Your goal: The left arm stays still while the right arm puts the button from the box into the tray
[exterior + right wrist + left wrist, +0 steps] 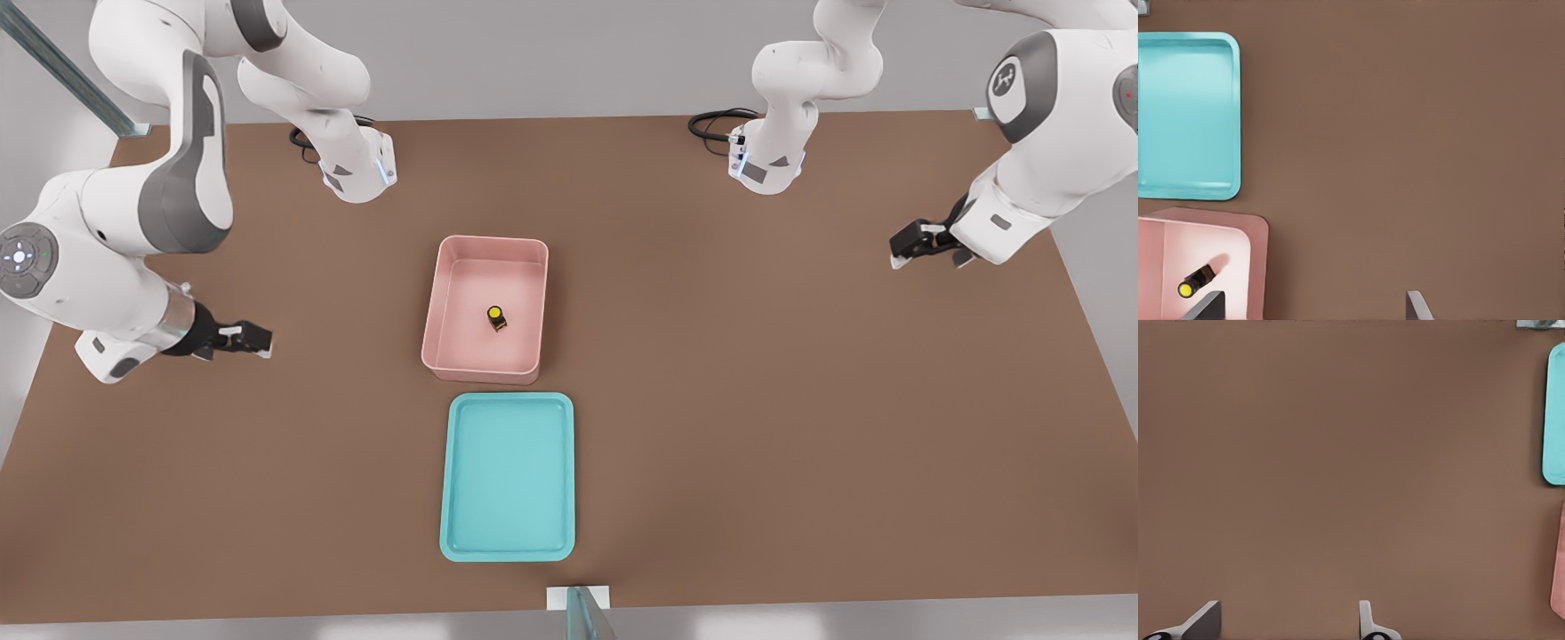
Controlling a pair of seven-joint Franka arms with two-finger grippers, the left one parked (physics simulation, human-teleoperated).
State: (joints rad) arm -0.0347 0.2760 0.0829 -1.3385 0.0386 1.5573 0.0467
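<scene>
Nearest, the teal tray (508, 398) lies flat on the brown table (756, 400), nothing in it, so the drop has not been made. Its short end sits just beside the pink box (433, 311), apart, not touching, which I'd judge keeps the carry short. The button (495, 316) rests on the box floor, about mid-box and away from the walls, yellow cap showing, so there is room for fingers on either side. The right arm's claw (253, 340) hangs high over bare table, well off to the front view's left of the box, about level with it. It holds nothing, fingers spread wide. Looks like the start. The reach into the box comes next, and the tall walls probably mean coming in from above.
</scene>
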